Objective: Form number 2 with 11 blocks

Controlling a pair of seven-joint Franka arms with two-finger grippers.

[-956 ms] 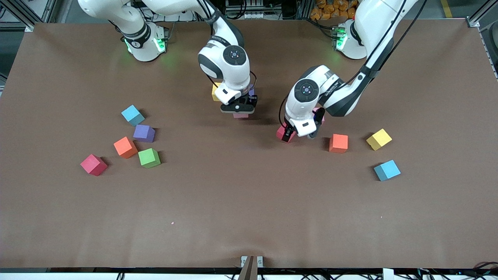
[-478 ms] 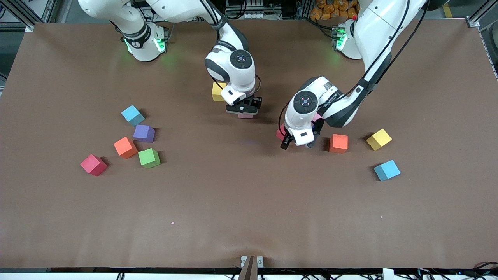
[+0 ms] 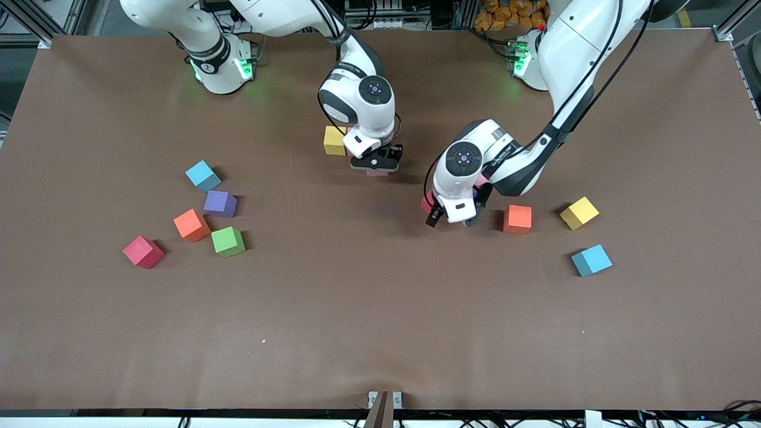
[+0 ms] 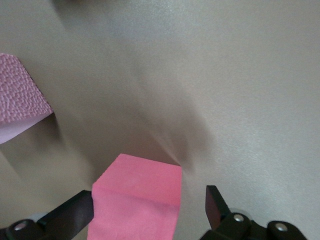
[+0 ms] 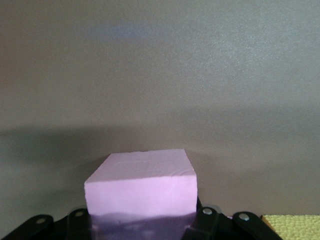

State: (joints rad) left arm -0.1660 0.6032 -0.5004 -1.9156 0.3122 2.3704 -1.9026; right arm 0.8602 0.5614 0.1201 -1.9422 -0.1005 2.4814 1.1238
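**Setting the pink cube squarely beside the yellow one**

I am working over the brown table point(image 3: 380, 309); my right gripper point(image 3: 374, 164) is clamping a pale pink foam cube point(image 5: 142, 187) just beside the yellow foam cube point(image 3: 334, 141), and I should be lowering it flush and square; my left gripper point(image 3: 452, 215) is hanging wide open around a red-pink foam cube point(image 4: 137, 202), not gripping.

A robotics lab: 2 Franka arms bolted to a brown table point(image 3: 380, 333) framed by aluminium rails.
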